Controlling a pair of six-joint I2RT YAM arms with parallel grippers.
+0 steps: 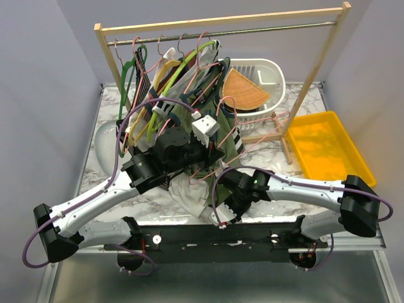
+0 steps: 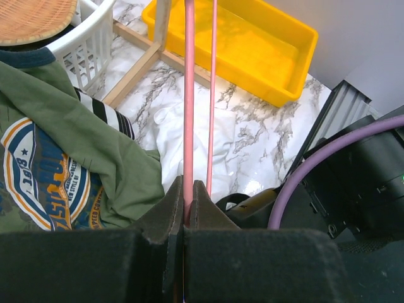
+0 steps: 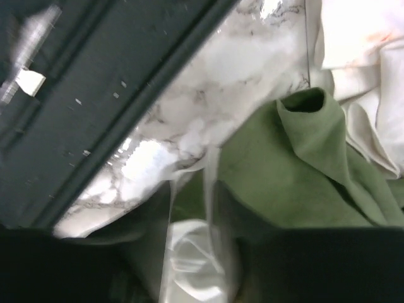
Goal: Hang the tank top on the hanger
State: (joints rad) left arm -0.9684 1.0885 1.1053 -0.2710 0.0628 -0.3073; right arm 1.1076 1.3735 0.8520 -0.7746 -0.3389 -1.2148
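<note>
My left gripper (image 2: 187, 201) is shut on one wire of the thin pink hanger (image 2: 187, 95), and a second pink wire runs beside it. In the top view this gripper (image 1: 201, 153) is at the table's middle, over the clothes pile. The white tank top (image 1: 189, 192) lies crumpled on the marble below it and also shows in the left wrist view (image 2: 173, 136). My right gripper (image 1: 228, 197) is at the top's right edge. In the blurred right wrist view it (image 3: 199, 211) is closing on a bunched white strap (image 3: 196, 252) of the tank top.
An olive-green printed tank top (image 2: 63, 151) lies beside the white one and under the right gripper (image 3: 297, 164). A wooden rack (image 1: 221, 22) holds several hangers and garments. A white basket (image 1: 273, 76) and a yellow tray (image 1: 325, 148) sit at the right.
</note>
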